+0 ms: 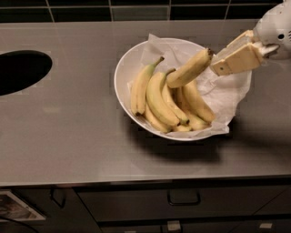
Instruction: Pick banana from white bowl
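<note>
The white bowl (123, 68) stands on the grey counter, lined with crumpled white paper (225, 93). Several yellow bananas (157, 98) lie in it. My gripper (217, 63) reaches in from the upper right and is partly open at one end of a banana (188, 69). This banana is tilted, its free end low over the other bananas and its other end raised above the bowl's right half.
The grey counter (68, 132) runs across the view. A dark oval opening (20, 70) is cut in it at the left. Dark tiles (136, 8) line the back wall. Drawers with a handle (183, 199) are below the counter's front edge.
</note>
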Available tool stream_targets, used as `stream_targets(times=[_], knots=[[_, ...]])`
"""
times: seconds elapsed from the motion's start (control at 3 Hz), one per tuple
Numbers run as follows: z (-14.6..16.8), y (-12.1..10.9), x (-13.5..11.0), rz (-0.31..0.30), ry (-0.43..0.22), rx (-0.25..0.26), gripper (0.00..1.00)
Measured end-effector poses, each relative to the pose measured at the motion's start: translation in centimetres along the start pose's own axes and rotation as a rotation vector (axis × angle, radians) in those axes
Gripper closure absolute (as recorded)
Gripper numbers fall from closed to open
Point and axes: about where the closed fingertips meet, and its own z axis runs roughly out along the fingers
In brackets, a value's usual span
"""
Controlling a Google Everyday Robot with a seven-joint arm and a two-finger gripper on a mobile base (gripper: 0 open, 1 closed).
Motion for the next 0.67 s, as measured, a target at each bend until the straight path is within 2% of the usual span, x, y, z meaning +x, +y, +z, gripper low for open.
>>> stream_targets(times=[0.67], knots=[[0.00,0.00,0.00,0.000,0.000,0.000,0.32]])
